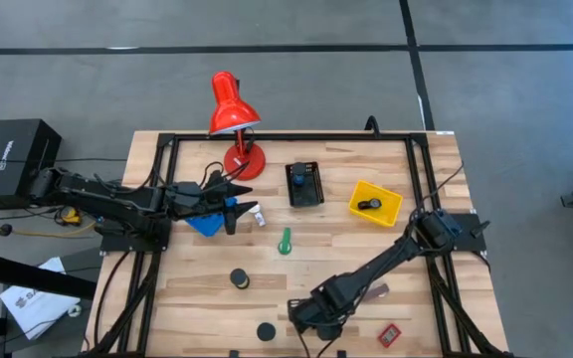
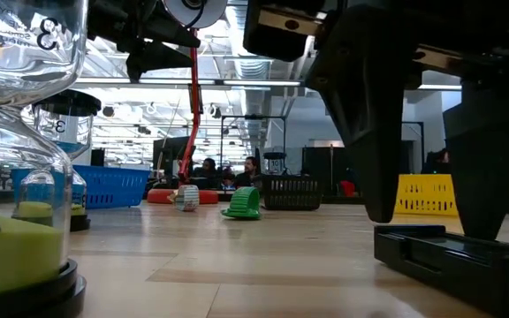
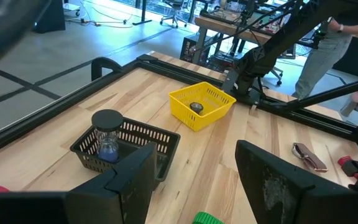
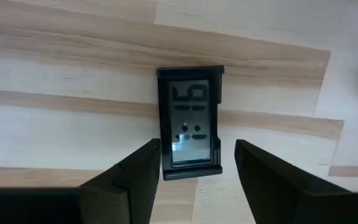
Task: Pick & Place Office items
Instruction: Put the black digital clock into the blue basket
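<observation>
My right gripper (image 4: 196,169) is open and points down near the table's near edge (image 1: 301,316). Its fingers stand on either side of a black rectangular piece with a grey display (image 4: 190,124) that lies flat on the table (image 2: 453,258). I see no touch. My left gripper (image 3: 194,180) is open and empty, hovering over the blue bin (image 1: 205,223). A white tube (image 1: 257,214), a green stick-like piece (image 1: 285,242), a yellow sand timer with black ends (image 1: 239,279), another sand timer (image 1: 265,331), a brown block (image 1: 377,290) and a red tag (image 1: 390,335) lie on the table.
The red desk lamp (image 1: 233,114) stands at the far edge. A black bin (image 1: 304,185) holds a blue sand timer (image 3: 107,134). The yellow bin (image 1: 376,203) holds a small dark item. A person (image 3: 331,37) stands beyond the table.
</observation>
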